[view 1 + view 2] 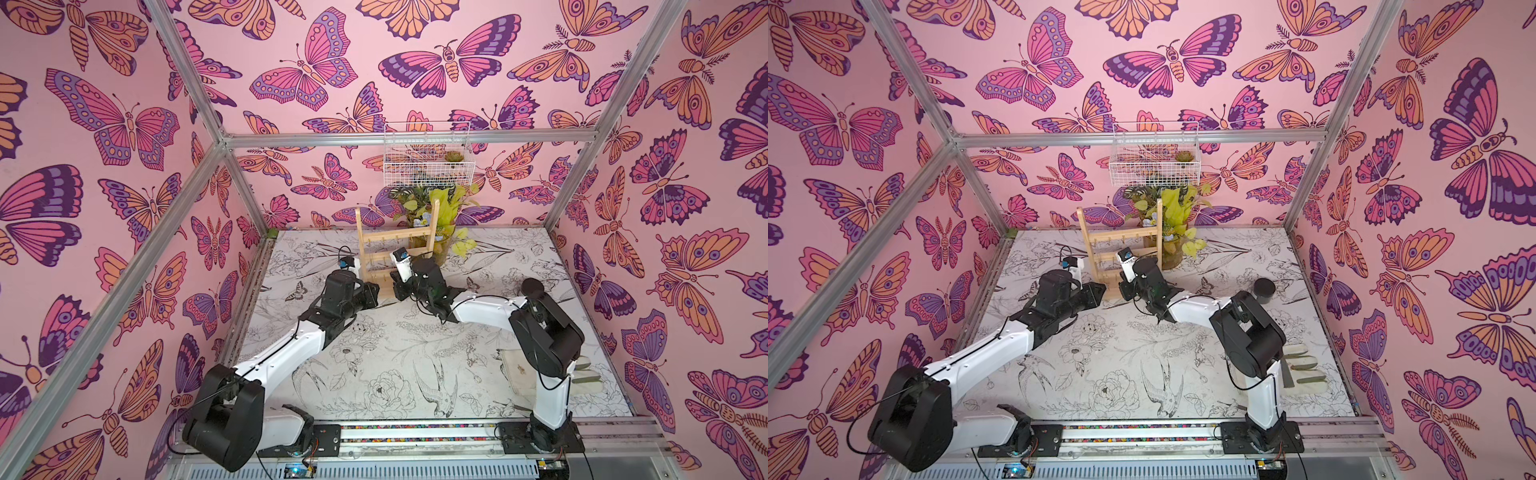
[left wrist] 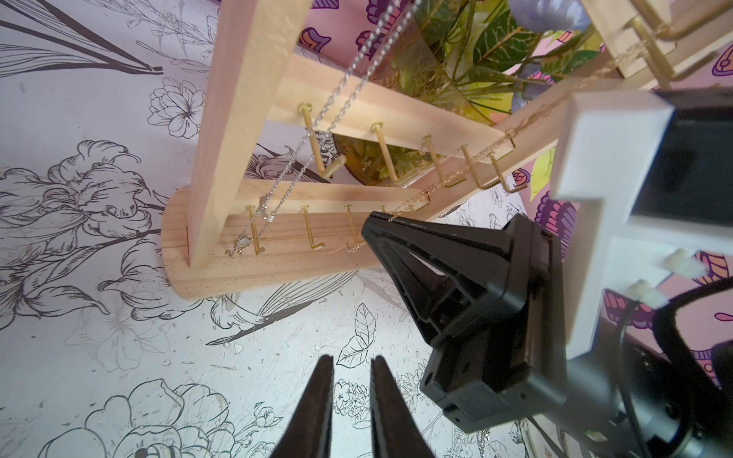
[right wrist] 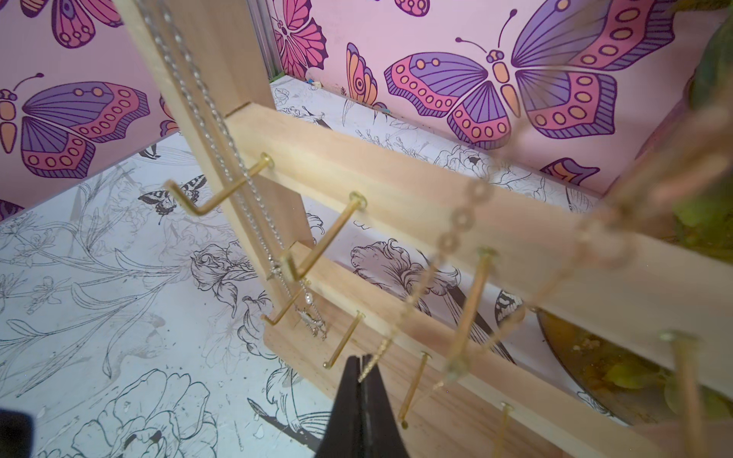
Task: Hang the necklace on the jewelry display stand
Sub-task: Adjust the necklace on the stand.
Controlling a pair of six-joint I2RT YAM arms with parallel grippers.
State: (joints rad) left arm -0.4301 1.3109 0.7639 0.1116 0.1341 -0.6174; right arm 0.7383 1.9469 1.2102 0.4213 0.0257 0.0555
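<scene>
**Robot body, matched pair of arms**
- Left arm [image 1: 282, 353]: white tubular links, blocky black joint housings, thin black cable looped along the outside.
- Right arm [image 1: 486, 309]: same white-and-black finish, black cable along the forearm.
- Base plate [image 1: 328, 436]: black, flat, with small fasteners; one per arm.
- Wrist camera housing [image 1: 401, 254]: white, boxy; the left one has a blue fitting.
- Left end effector [image 2: 351, 359]: two slim, black, tapered fingers [image 2: 323, 396].
- Right end effector [image 3: 361, 370]: black, with triangular open-frame fingers.
</scene>
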